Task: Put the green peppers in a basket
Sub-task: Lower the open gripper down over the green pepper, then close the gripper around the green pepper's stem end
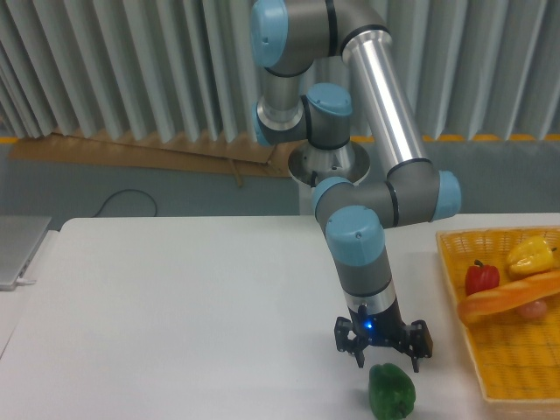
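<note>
Right now the green pepper (391,391) sits on the white table (175,315) near the front edge, lying on its side, with nothing touching it. Your gripper (383,350) hangs just above and slightly behind it, fingers spread wide and pointing down, empty. That spread looks chosen so the two fingers can pass on either side of the pepper's broad body; you would likely need to come a little toward the camera as well as down before closing, since the pepper is not squarely under the fingers from this view. Expect the glossy, lobed skin to be slippery, so a grip across the widest part seems safest.

To the right, well apart from the pepper, the yellow basket (455,289) rests on the table and runs out of view at the right edge. It already holds a small red pepper (481,277), a yellow pepper (532,255) and a long orange bread-like thing (512,297) lying across the middle. The front part of its mesh floor looks free, a sensible spot for the drop.
</note>
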